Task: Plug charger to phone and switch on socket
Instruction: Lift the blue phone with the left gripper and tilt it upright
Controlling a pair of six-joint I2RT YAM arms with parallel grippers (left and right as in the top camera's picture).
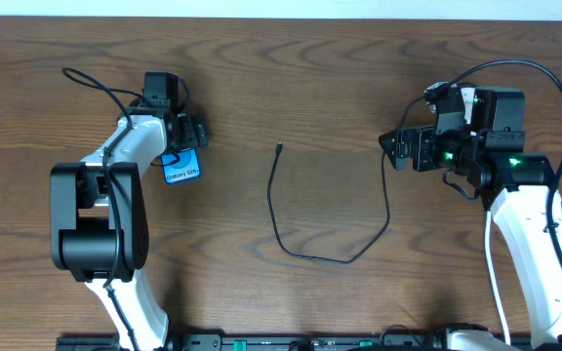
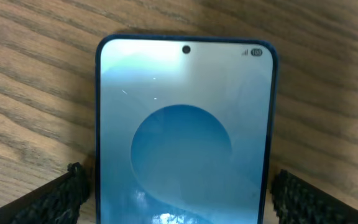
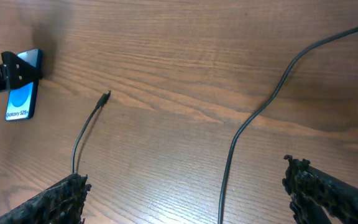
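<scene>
The phone (image 1: 181, 168) lies flat, its lit blue screen with a darker circle facing up, inside my left gripper (image 2: 179, 174). I can't quite tell whether its edges are pinched. The charger (image 1: 270, 195), a thin black cable, loops loosely well to the phone's right, its plug tip (image 1: 278, 148) lying free.

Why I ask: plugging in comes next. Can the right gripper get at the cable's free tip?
Probably yes. The cable tip lies alone on the table, between the phone and the open right gripper, with nothing blocking the way.
</scene>
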